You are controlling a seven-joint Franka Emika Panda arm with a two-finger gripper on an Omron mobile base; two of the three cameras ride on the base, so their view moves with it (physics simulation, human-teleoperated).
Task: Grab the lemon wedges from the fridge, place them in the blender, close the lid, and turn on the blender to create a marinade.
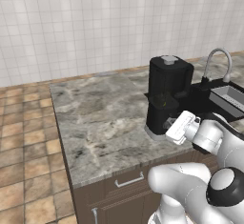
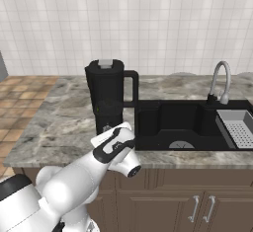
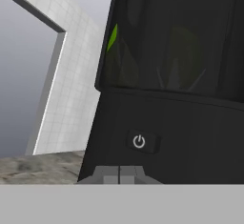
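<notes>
The black blender (image 1: 164,94) (image 2: 108,95) stands on the stone counter beside the sink. Its flat black lid (image 1: 169,61) (image 2: 105,64) with a grey cap sits on top of the jar. Through the dark jar in the hand view, yellow-green lemon wedges (image 3: 113,38) show faintly. My gripper (image 1: 168,122) (image 3: 120,173) is shut with nothing in it. It is held low, right against the front of the blender's base, its tips just below the power button (image 3: 138,142). Whether the tips touch the base I cannot tell.
A black sink (image 2: 173,122) with a curved faucet (image 2: 220,80) lies right of the blender, and a grey dish rack (image 2: 237,127) sits in its right part. The counter (image 1: 95,123) stretches bare to the left, ending over a tiled floor. Drawers run below the front edge.
</notes>
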